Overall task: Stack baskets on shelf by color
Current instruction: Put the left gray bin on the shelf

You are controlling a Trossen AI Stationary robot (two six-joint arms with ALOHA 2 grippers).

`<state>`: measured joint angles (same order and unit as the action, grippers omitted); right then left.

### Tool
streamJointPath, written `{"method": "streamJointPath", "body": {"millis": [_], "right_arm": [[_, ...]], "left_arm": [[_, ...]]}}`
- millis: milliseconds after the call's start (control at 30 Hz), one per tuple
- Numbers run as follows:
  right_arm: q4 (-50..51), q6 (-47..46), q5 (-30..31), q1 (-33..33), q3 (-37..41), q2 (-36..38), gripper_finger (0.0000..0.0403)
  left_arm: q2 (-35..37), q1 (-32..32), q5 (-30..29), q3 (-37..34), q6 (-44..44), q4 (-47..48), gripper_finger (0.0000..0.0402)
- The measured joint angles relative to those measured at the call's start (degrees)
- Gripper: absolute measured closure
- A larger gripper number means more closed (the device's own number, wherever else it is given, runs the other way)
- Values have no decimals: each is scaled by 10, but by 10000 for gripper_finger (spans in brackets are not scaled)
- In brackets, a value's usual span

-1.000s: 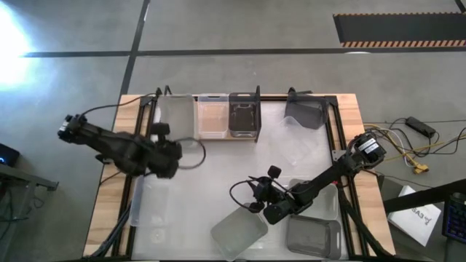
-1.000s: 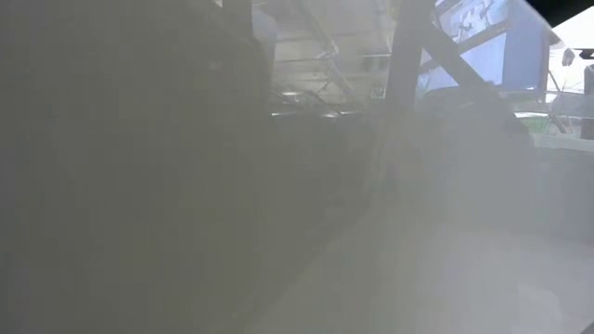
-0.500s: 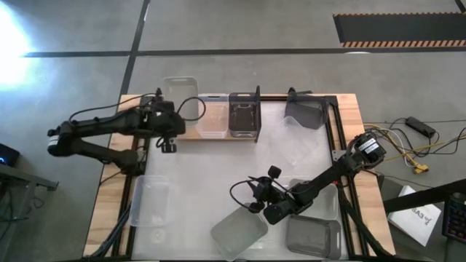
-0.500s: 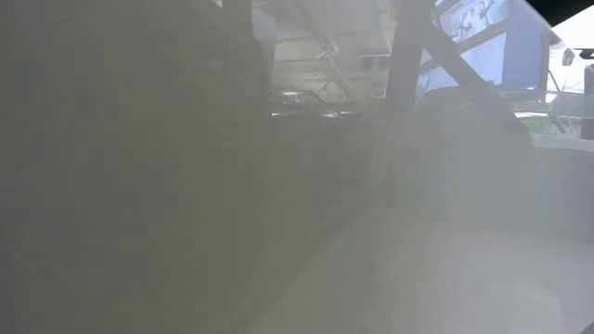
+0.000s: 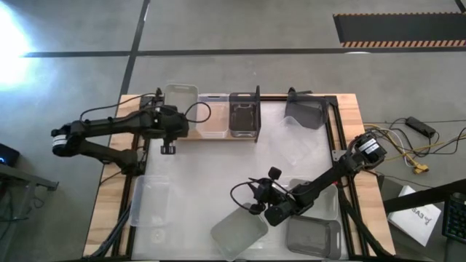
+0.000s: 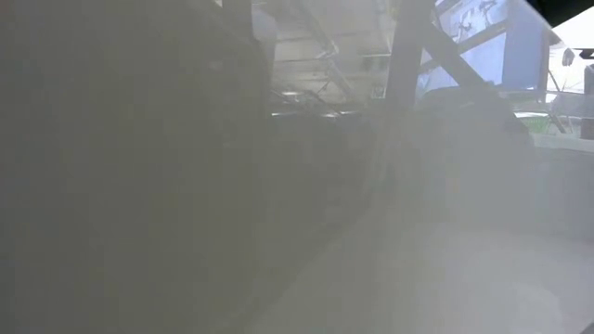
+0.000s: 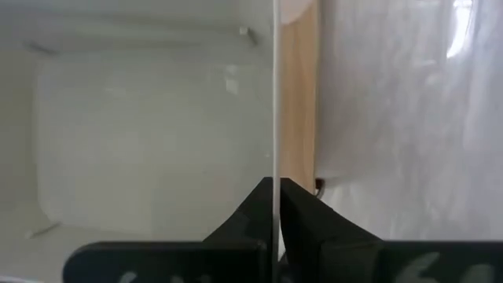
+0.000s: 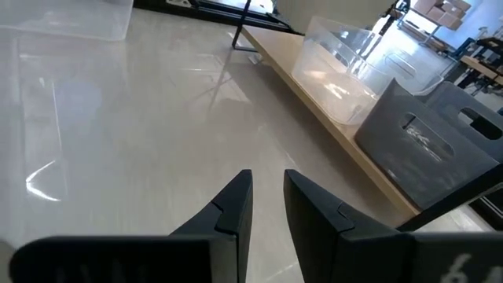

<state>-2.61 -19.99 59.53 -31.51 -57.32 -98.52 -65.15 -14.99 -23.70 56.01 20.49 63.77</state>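
Left hand (image 5: 175, 115): clamped on the thin side wall of a whitish basket (image 5: 180, 108); in the left wrist view the two dark fingers (image 7: 295, 212) pinch that wall (image 7: 276, 94) edge-on, with the basket's pale inside to one side of it.
Whitish basket: at the left end of the shelf (image 5: 218, 138), its far part reaching beyond the worktop's back edge; it lies directly against the hand, on the hand's shelf side.
Shelf: a light wooden plank along the back of the worktop (image 5: 218, 182); the plank's edge (image 7: 299, 102) shows just beside the gripped wall.
Clear basket (image 5: 212, 115): on the shelf, next to the whitish one.
Dark grey basket (image 5: 245, 115): on the shelf, to the right of the clear one.
Right hand (image 5: 256, 204): low over the front middle of the worktop, fingers (image 8: 236, 206) narrowly apart and holding nothing.
Other baskets: a whitish grey-green one (image 5: 239, 233) just in front of the right hand, a grey one (image 5: 313, 236) at the front right, a clear one (image 5: 149, 200) at the front left, a dark grey one (image 5: 304, 113) tipped at the back right.
Low view: filled by a blurred pale surface; only beams, dark posts and a bright screen or window show through at the top.
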Motion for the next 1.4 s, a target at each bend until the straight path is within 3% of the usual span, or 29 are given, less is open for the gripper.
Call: {"method": "streamJointPath", "body": {"millis": [767, 1133, 1400], "right_arm": [[-11, 0, 0, -4, 0, 0, 335], [-13, 0, 0, -4, 0, 0, 335], [-26, 3, 0, -4, 0, 0, 335]], "left_arm": [[-41, -4, 15, -39, 13, -51, 398], [-41, -5, 0, -57, 14, -64, 303], [-40, -5, -10, -58, 80, -66, 283]]}}
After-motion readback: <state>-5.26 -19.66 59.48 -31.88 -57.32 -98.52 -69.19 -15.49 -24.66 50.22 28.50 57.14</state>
